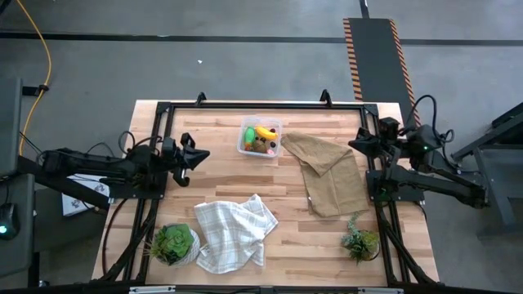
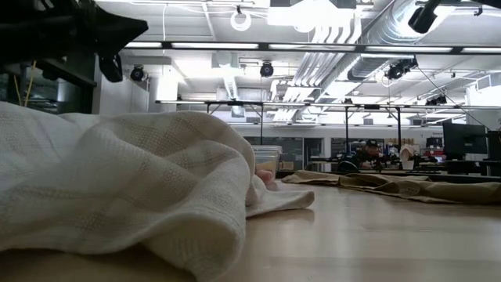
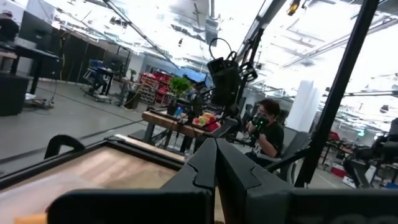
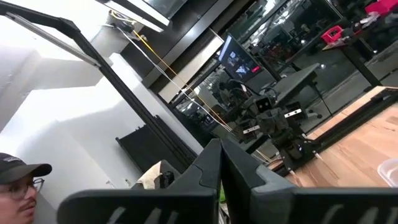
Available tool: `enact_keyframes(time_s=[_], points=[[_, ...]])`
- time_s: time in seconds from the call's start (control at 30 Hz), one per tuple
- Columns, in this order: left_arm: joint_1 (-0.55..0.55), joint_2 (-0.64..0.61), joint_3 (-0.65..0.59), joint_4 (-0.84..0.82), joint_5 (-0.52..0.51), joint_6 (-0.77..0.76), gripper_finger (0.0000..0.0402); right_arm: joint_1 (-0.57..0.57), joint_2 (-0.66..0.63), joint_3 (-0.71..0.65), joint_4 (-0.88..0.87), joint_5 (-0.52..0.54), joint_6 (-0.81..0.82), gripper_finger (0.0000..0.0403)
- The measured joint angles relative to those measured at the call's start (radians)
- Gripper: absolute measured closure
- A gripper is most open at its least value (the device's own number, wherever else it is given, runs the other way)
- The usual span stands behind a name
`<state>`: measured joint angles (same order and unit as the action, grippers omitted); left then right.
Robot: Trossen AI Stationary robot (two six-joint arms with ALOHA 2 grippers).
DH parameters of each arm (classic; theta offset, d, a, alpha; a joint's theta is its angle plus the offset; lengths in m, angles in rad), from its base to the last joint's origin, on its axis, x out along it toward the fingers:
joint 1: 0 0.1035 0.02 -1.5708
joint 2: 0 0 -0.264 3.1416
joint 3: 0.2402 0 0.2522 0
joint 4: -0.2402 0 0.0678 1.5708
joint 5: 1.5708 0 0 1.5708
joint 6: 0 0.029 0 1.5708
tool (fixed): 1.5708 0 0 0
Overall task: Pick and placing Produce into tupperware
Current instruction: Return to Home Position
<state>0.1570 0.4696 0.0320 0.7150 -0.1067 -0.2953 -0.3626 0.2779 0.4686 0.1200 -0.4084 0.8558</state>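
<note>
Tupperware (image 1: 242,139) — holds banana (image 1: 265,131) and other produce (image 1: 260,146); none seen loose nearby. Left gripper (image 1: 204,153), right gripper (image 1: 352,144) — flanking it, well apart, claws pressed together, empty. Task judged complete.

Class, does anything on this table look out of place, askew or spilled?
The white checked cloth and brown cloth lie crumpled. The produce sits inside the tupperware; nothing spilled.

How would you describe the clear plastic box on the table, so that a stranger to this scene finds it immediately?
Seen from above, find the wooden table and go to the middle of its edge at the picture's top. There, beside the brown cloth, sits the tupperware, a small clear square box with rounded corners. It alone holds colourful produce.
</note>
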Motion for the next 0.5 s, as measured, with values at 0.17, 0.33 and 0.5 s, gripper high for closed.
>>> enact_keyframes(time_s=[0.17,0.33,0.5], points=[[0.0,-0.004,-0.021,0.003,0.004,0.001,0.0401,0.0,0.0,0.0,-0.012,0.0,0.0,0.0403],[0.0,-0.011,-0.023,-0.049,0.046,0.003,0.0401,0.0,0.0,0.0,-0.013,0.0,0.0,0.0403],[0.0,-0.029,-0.023,-0.16,0.072,-0.015,0.0401,0.0,0.0,0.0,-0.039,0.0,-0.001,0.0403]])
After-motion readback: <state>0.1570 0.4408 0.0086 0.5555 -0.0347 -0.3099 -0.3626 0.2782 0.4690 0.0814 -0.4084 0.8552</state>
